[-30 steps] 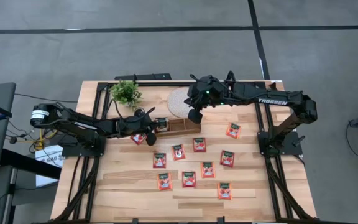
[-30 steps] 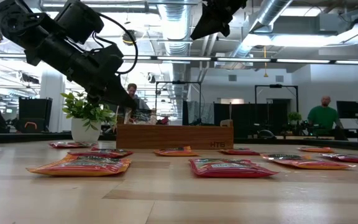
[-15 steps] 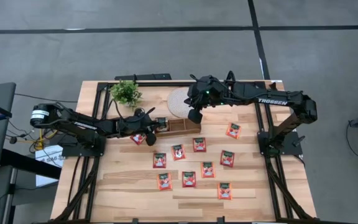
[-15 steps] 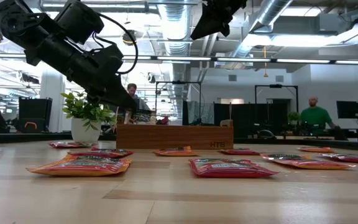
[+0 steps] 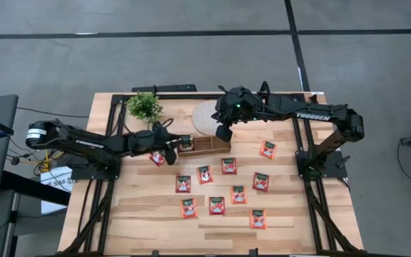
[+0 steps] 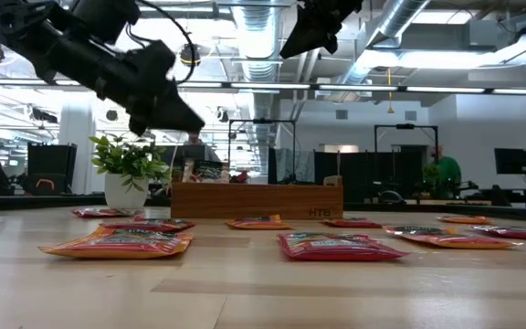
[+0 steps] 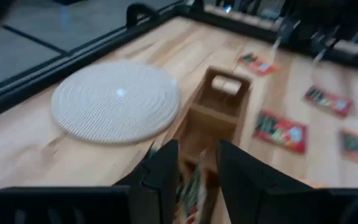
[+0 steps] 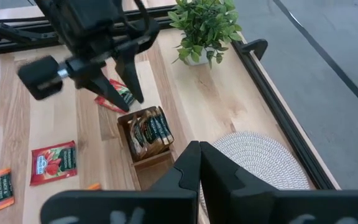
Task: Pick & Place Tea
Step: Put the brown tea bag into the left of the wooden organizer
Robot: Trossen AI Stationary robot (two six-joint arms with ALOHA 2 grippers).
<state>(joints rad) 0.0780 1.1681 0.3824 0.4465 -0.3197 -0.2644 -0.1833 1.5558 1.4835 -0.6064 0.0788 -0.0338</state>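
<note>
Red-orange square tea sachets (image 5: 217,205) lie scattered on the pale wooden table (image 5: 155,221); more stand in the brown wooden tray's (image 5: 209,143) end compartment. Left gripper (image 5: 175,147) hovers there, jaws released, empty. Right gripper (image 5: 224,133) waits clenched above the tray.

White "TROSSEN" lettering on the right arm (image 5: 312,115), on the long link running toward the wooden tray (image 5: 207,143). Tray's front face (image 6: 256,200) carries small stamped letters near its right end, roughly "HTB", not surely readable. Sachet (image 8: 53,162) print beside the tray too small to read.
</note>
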